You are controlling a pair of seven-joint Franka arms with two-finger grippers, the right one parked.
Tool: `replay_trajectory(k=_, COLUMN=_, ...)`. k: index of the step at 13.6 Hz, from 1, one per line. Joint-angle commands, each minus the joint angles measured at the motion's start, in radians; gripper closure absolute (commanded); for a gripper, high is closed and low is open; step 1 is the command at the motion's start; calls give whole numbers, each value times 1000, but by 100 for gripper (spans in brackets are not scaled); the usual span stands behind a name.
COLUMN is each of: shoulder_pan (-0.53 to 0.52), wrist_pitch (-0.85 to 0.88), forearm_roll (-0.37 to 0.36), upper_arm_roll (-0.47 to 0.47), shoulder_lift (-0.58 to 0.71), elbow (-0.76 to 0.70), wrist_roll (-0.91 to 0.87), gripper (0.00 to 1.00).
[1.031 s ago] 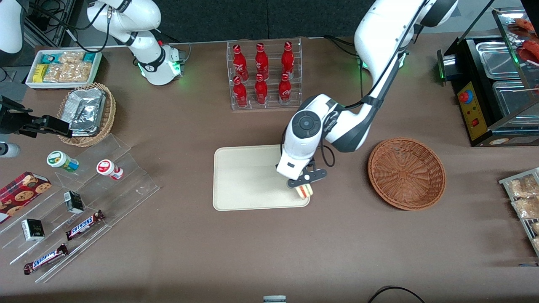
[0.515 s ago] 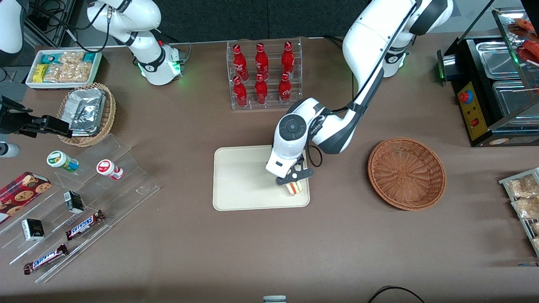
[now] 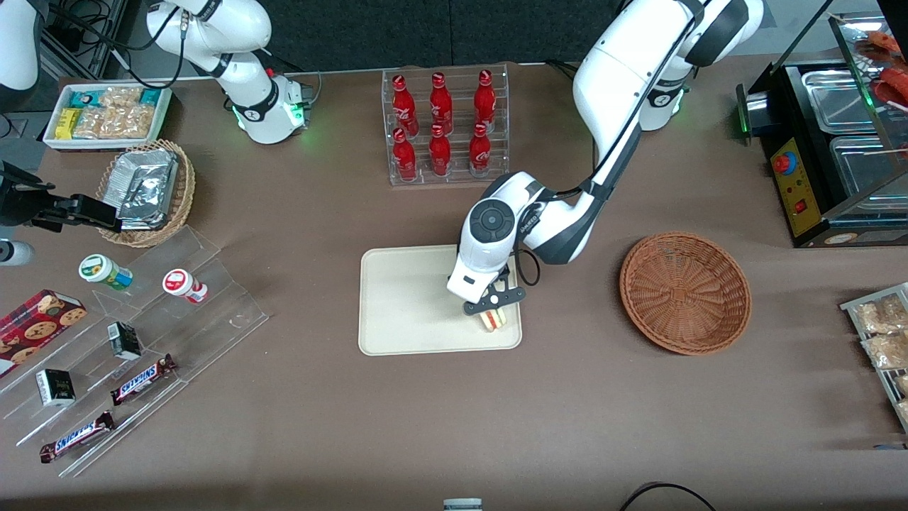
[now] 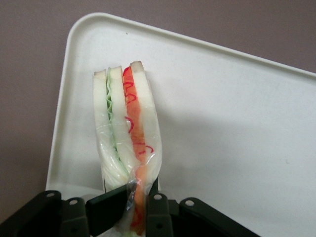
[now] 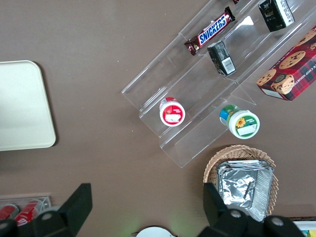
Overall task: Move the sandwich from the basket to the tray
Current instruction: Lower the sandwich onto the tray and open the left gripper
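My left gripper [image 3: 494,310] is shut on the sandwich [image 3: 493,320], a plastic-wrapped wedge of pale bread with red and green filling. It holds the wedge low over the corner of the cream tray [image 3: 411,298] that lies nearest the basket and the front camera. In the left wrist view the sandwich [image 4: 126,128] stands on edge between the black fingers [image 4: 106,210], with the tray [image 4: 222,123] right under it. Whether it touches the tray I cannot tell. The reddish-brown wicker basket [image 3: 684,291] sits beside the tray toward the working arm's end, with nothing in it.
A clear rack of red bottles [image 3: 443,124] stands farther from the front camera than the tray. A clear stepped shelf with snacks [image 3: 135,341] and a tan basket of foil packets [image 3: 145,191] lie toward the parked arm's end. A black food warmer [image 3: 830,142] stands toward the working arm's end.
The gripper has carried the sandwich from the tray's edge inward over its corner, then sunk slightly. Its grip stayed shut.
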State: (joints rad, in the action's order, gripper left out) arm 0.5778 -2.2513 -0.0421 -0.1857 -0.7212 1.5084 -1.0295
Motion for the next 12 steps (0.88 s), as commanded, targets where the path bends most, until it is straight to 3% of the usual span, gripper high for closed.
replay_trajectory(k=1, shoulder_pan=8, wrist_pitch=-1, forearm_roll=24, upper_arm_roll=-6, shoulder_lift=-15, elbow=-39, wrist_roll=6, gripper=100)
replay_trajectory(k=12, shoulder_pan=70, wrist_pitch=87, forearm_roll=-18, upper_arm_roll=-17, shoulder_lift=-30, elbow=-56, wrist_roll=291, gripper=100)
